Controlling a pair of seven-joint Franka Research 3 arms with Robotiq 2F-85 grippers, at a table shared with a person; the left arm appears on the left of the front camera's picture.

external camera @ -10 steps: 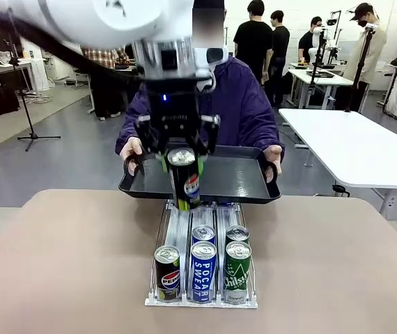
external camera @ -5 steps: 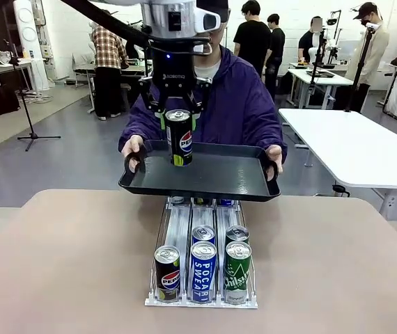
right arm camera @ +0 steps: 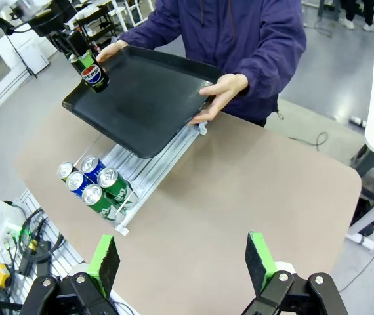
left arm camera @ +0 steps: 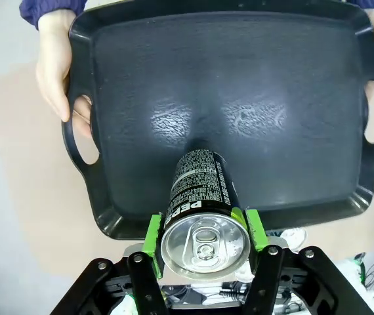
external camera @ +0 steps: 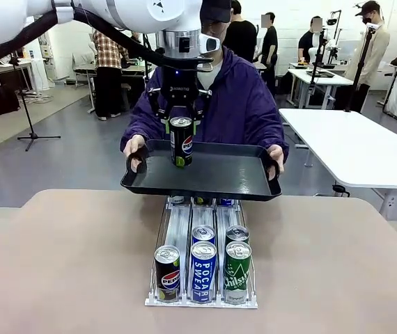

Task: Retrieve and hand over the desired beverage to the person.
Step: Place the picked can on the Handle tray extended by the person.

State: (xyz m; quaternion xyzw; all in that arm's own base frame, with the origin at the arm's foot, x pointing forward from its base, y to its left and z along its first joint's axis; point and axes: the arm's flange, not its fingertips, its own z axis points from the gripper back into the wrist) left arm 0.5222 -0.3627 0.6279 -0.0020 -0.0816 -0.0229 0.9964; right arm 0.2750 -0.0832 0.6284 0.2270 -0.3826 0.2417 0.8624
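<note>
The person [external camera: 237, 97] in the purple jacket holds one black tray [external camera: 233, 182] in two hands. One hand [external camera: 133, 149] is on the handle just left of the left gripper [external camera: 180, 118], and the other hand [external camera: 276, 154] is on the handle well off to its right. That gripper hangs over the tray's left part, its two green pads pinching one Pepsi can [external camera: 180, 141] by the top. The can is upright, straight below the fingertips, with its base low inside the tray; I can't tell whether it touches the tray's floor. Lower still, nearer than the tray, one three-lane rack [external camera: 182, 226] on the table [external camera: 66, 257] carries five cans at its front end: one Pepsi [external camera: 167, 273], two blue Pocari Sweat [external camera: 203, 271] and two green [external camera: 237, 273]. The right gripper [right arm camera: 182, 248] has its fingers spread wide, with bare tabletop between them; tray and rack lie far beyond its fingertips.
</note>
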